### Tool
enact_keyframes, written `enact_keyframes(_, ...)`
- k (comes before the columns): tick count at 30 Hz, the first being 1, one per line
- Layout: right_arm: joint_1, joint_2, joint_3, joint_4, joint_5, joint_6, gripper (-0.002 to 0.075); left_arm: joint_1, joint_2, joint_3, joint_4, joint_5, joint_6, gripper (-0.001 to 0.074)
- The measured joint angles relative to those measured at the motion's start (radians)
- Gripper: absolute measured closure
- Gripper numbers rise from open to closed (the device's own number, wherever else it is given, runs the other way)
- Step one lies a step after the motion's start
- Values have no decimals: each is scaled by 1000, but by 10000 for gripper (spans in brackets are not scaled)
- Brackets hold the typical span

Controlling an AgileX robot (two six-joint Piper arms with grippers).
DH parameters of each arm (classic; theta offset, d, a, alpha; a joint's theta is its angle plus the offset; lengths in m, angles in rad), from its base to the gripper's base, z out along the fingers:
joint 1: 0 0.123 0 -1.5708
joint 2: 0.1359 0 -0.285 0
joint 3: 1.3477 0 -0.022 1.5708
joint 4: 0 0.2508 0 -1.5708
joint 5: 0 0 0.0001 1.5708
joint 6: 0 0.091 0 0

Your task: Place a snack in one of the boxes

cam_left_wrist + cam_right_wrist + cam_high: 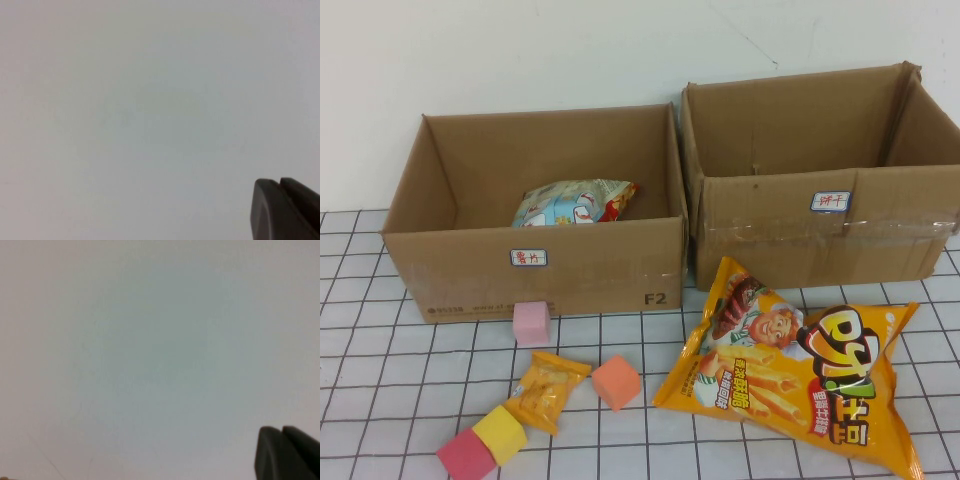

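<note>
Bench (380,330): white, black grid lines. Two open cardboard boxes at the back, side by side. Left box (535,215) carries a small label on its front wall and holds a pale blue-and-white snack bag (575,203) against its far wall. Right box (820,180), also labelled, shows no contents from this angle.

Large orange snack bag (795,375) lies flat in front of the right box. Small orange snack packet (547,390) lies in front of the left box, among foam blocks: pink block (531,323) touching the box front, orange block (616,382) just beside the packet, yellow block (500,434) and magenta block (466,456) touching each other near the front edge.

Left end effector (286,210): fingers together, holding nothing, facing a blank white surface. Right end effector (287,452): same, together and empty. Neither appears in the high view.
</note>
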Motion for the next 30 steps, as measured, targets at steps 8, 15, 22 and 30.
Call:
enact_keyframes(8, 0, 0, -225, 4, 516, -1, 727, 0, 2, -177, -101, 399, -33, 736)
enact_keyframes(15, 0, 195, -464, 12, 997, -53, 727, 0, 223, -451, -71, 831, 6, 736)
enact_keyframes(22, 0, 560, -518, 248, 1109, -342, 727, 0, 530, -479, -30, 1018, 6, 736)
enact_keyframes(30, 0, 903, -523, 941, 898, -818, 339, 0, 673, -474, -39, 992, 21, 736)
